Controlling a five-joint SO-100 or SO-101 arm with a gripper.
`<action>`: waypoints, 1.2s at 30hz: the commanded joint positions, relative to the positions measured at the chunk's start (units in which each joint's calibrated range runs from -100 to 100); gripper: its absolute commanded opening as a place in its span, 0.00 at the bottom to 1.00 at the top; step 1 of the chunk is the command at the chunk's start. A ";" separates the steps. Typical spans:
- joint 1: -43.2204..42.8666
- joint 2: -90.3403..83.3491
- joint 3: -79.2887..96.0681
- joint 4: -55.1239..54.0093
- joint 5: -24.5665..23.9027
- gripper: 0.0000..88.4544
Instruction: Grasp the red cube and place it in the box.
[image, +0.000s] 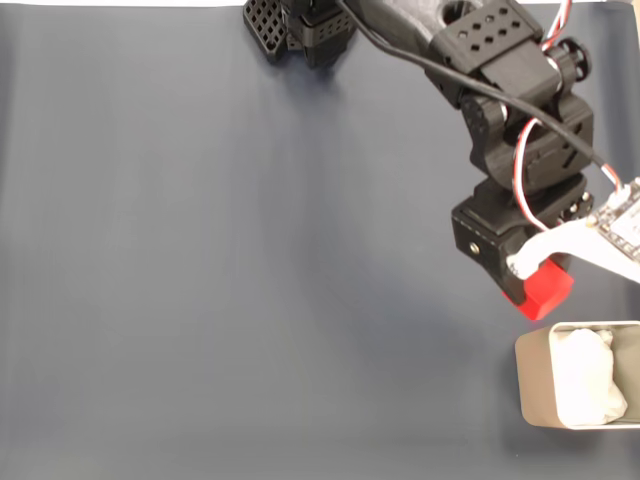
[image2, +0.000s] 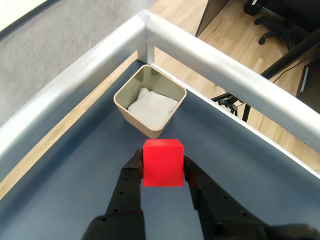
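Red cube (image2: 162, 162): held off the dark blue tabletop (image: 250, 280) between the two black fingers of the pincer (image2: 163, 172), just short of the box (image2: 150, 107)
Pincer: closed on the cube's two opposite side faces, one finger (image2: 131, 182) on the left and one on the right in the wrist view, with the top and front faces bare
Handling, as judged: small, rigid and probably light, with smooth plain faces that could slide under a loose squeeze; flat parallel sides give the fingers a square seat, and the present hold across the middle of those sides looks the sound one
Fragility: none apparent; a short drop onto the white lining (image2: 152, 106) should do it no harm
Box: beige-grey, thin-walled, rounded at the corners, open at the top, standing near the tabletop's corner rail (image2: 210, 57) in the wrist view
Fixed view: looking down, it shows the cube (image: 545, 288) just above and left of the box (image: 535, 390), not yet over the opening, and the arm (image: 520, 130) reaching in from the top edge with red and white wires along it
Wrist view: shows what the fixed camera hides, namely both fingers pressed to the cube's sides and the straight line from cube to box mouth, plus the wooden floor (image2: 225, 30) beyond the rail
Next move, as judged: carry forward until the cube sits over the lining, then let go
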 joint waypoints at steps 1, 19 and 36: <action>0.00 2.19 -7.55 0.19 0.20 0.00; -0.64 16.49 -26.44 0.19 0.34 0.00; -1.28 29.49 -42.86 -0.63 -0.05 0.00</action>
